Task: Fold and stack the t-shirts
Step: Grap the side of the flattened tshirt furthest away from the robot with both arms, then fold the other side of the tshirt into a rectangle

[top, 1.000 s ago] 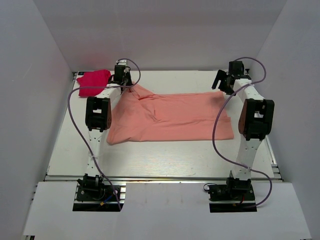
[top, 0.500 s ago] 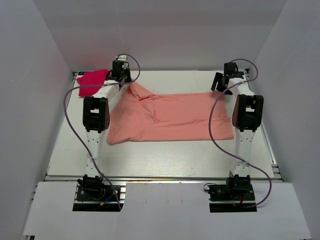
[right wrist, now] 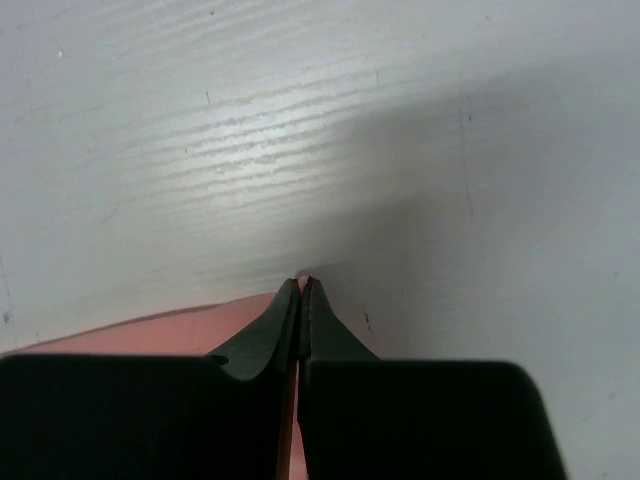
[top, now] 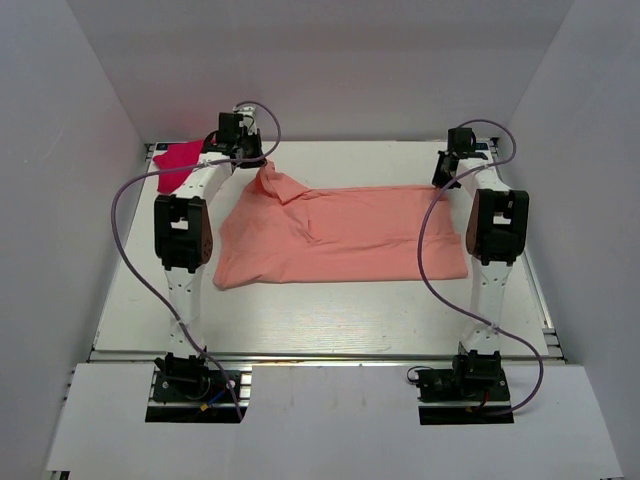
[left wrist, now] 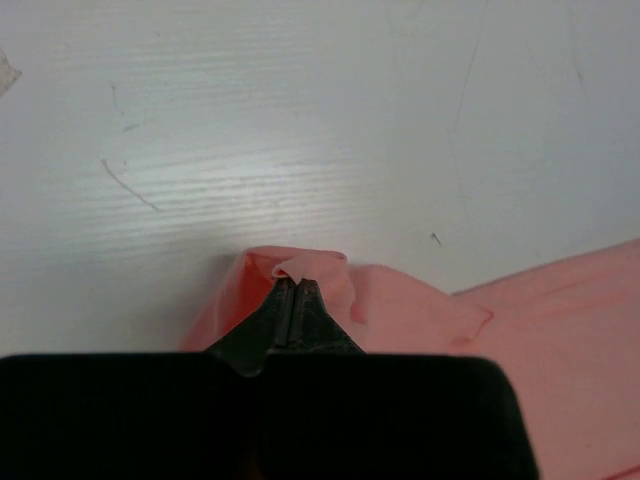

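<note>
Left wrist shows salmon t-shirt (left wrist: 420,318) corner pinched between closed left fingers (left wrist: 309,316).

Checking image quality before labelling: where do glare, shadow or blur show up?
Top external: sharp, evenly lit. Left wrist: glare on the table beyond the salmon t-shirt; left gripper near-black. Right wrist: glare upper left, soft shadow at right, right gripper a dark silhouette.

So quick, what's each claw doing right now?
Left gripper: closed, pinching the salmon t-shirt at its far-left corner.
Right gripper: closed, pinching the same shirt's far-right corner.
</note>
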